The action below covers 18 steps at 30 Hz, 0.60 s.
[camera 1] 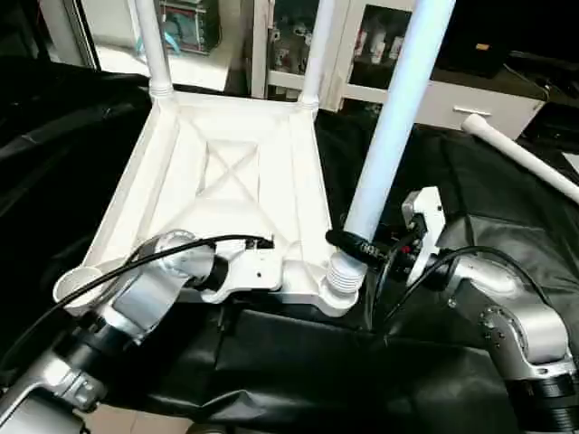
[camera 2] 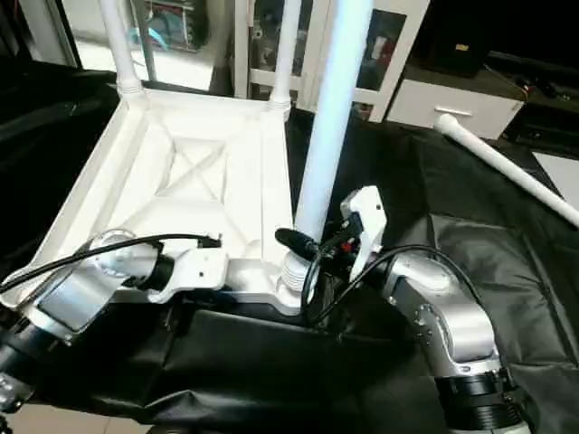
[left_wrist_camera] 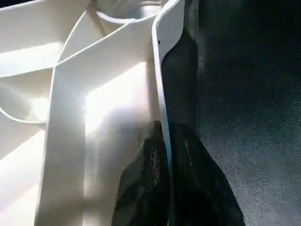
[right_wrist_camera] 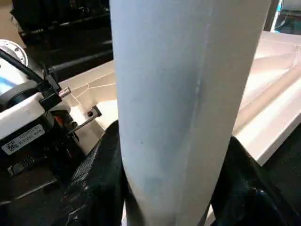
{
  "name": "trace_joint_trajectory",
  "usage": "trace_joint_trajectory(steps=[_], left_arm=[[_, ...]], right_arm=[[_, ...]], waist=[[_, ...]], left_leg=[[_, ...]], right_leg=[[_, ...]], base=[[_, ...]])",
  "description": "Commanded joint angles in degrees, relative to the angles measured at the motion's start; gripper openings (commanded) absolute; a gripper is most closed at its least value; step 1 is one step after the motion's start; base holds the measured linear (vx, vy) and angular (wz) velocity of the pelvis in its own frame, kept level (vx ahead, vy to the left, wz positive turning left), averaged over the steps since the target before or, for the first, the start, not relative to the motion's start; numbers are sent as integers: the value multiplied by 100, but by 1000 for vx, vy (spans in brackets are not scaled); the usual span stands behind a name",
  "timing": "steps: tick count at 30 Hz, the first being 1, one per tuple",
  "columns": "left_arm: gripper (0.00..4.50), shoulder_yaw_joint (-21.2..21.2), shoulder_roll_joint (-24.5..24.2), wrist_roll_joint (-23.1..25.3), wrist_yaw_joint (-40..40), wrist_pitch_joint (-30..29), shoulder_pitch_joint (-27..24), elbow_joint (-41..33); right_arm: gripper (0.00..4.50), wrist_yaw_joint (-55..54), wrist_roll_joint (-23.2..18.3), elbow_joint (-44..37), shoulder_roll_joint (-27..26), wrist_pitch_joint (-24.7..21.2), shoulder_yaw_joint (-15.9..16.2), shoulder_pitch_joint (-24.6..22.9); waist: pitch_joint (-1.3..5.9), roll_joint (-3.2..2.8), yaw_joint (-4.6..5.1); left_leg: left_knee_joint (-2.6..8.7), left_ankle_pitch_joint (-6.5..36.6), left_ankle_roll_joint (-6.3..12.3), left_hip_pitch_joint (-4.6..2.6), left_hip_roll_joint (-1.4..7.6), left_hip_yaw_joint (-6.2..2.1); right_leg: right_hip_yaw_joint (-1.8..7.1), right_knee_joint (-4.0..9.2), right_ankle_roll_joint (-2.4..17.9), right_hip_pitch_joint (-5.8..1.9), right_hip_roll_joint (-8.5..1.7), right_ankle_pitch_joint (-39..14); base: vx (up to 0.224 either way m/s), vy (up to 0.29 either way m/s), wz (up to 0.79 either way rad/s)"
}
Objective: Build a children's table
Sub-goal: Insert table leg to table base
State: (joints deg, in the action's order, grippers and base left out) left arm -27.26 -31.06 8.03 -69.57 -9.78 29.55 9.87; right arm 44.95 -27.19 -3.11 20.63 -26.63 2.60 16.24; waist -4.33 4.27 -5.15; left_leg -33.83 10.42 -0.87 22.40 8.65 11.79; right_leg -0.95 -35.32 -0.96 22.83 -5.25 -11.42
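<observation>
Your left claw (left_wrist_camera: 164,155) pinches the tabletop (camera 1: 226,163) rim. Right claw (camera 1: 362,246) grips a leg (camera 1: 389,136) upright in its corner socket (a spare leg (camera 1: 525,158) lies well apart on the black cloth (camera 1: 488,199)).

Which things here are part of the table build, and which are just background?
Job: tabletop; two fitted legs; leg in right hand; spare leg; left hand on rim.
Background: black cloth; cabinets.

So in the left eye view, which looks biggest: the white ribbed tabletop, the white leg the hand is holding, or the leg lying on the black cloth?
1. White ribbed plastic tabletop
2. Held white tube leg: nearer the camera, so perhaps flattered
3. White tube leg lying on the black cloth: partly cut off
</observation>
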Motion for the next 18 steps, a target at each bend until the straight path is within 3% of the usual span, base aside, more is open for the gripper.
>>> trace_joint_trajectory(steps=[1,4,10,17,18], left_arm=[[3,-129,84,-308,-107,176,-212,-9],[3,-141,78,-364,-166,188,-266,-2],[3,-18,172,-436,-244,138,-292,52],[0,171,429,-391,196,13,-232,151],[31,193,459,-434,172,-29,-224,119]], right_arm=[[182,23,-74,-66,32,42,-163,37],[182,33,-91,-52,29,24,-166,56],[182,87,-81,-7,60,-42,-94,76],[182,92,-96,-10,59,-80,-95,110],[182,90,-93,-14,57,-81,-93,108]], waist=[[309,-13,1],[317,-33,5],[330,-18,8],[306,-20,-3],[306,-17,-4]], left_leg=[[501,1413,-202,-213,458,-213],[497,1312,-140,-209,457,-209],[484,1164,-45,-208,455,-192],[490,1334,-69,-229,463,-179],[490,1367,-81,-227,464,-182]], right_leg=[[180,405,1118,-96,-365,-1072],[177,396,1124,-97,-360,-1017],[172,383,1157,-100,-350,-894],[182,422,1123,-71,-360,-1174],[184,428,1115,-72,-366,-1226]], base=[[0,0,0],[0,0,0],[0,0,0],[0,0,0],[0,0,0]])
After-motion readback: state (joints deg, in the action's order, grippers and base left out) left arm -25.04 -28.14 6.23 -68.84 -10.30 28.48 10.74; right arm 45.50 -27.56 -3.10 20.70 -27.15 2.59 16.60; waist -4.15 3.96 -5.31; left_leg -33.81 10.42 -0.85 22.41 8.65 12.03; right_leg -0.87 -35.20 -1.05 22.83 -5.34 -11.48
